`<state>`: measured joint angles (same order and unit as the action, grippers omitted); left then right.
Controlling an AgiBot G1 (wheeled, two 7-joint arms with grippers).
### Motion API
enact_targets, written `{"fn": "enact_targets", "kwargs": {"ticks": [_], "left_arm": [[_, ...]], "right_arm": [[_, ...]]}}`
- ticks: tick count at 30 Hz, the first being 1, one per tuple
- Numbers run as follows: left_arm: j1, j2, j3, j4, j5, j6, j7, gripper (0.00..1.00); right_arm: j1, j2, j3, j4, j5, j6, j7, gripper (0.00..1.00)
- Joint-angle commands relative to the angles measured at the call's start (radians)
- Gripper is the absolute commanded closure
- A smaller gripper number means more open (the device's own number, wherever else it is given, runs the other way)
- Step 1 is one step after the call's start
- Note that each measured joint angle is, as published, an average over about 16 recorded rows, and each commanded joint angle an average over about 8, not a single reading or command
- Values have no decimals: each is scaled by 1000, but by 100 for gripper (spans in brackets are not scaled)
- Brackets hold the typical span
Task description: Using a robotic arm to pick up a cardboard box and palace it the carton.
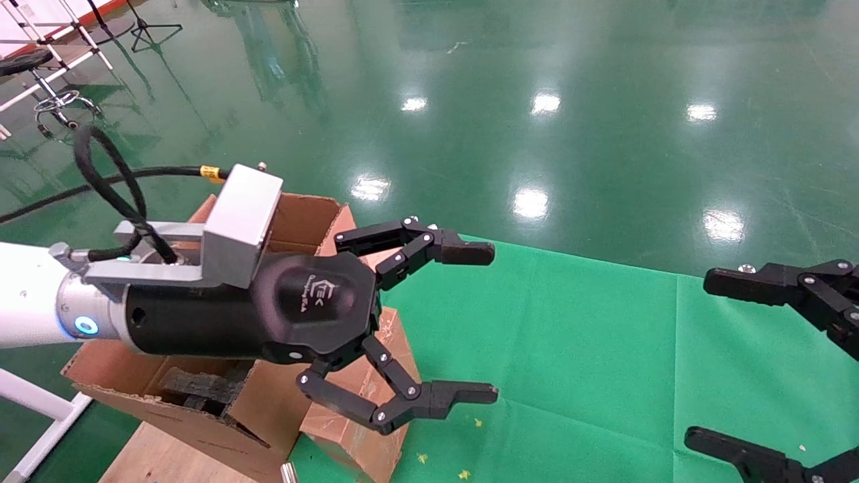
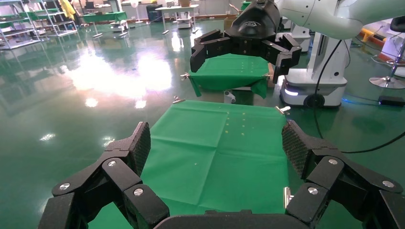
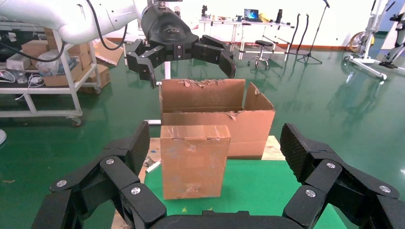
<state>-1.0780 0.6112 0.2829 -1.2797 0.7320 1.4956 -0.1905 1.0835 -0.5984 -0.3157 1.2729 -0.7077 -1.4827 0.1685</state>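
Note:
The cardboard box (image 3: 193,160), small, reddish-brown and scuffed, stands upright on the green cloth just in front of the carton (image 3: 215,114). In the head view the box (image 1: 349,439) is partly hidden under my left gripper (image 1: 480,322). This gripper is on the white arm, hangs open and empty above the box and the carton's edge (image 1: 305,215), and touches neither. It also shows in the right wrist view (image 3: 179,43), above the carton. The left wrist view shows its open fingers (image 2: 141,148) over cloth. My right gripper (image 1: 711,365) is open and empty at the right, facing the box.
Green cloth (image 1: 570,349) covers the table to the right of the box. Black foam (image 1: 201,389) lies inside the carton, which sits on a wooden board (image 1: 174,456). Glossy green floor lies beyond. A shelf trolley (image 3: 47,71) stands far behind the carton.

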Motion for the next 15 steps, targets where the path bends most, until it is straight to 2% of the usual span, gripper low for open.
{"fn": "enact_targets", "kwargs": {"ticks": [1,14,15], "left_arm": [[0,0,0,0,0,0,0,0],[0,0,0,0,0,0,0,0],[0,0,0,0,0,0,0,0]], "right_arm": [[0,0,0,0,0,0,0,0],[0,0,0,0,0,0,0,0],[0,0,0,0,0,0,0,11]]}}
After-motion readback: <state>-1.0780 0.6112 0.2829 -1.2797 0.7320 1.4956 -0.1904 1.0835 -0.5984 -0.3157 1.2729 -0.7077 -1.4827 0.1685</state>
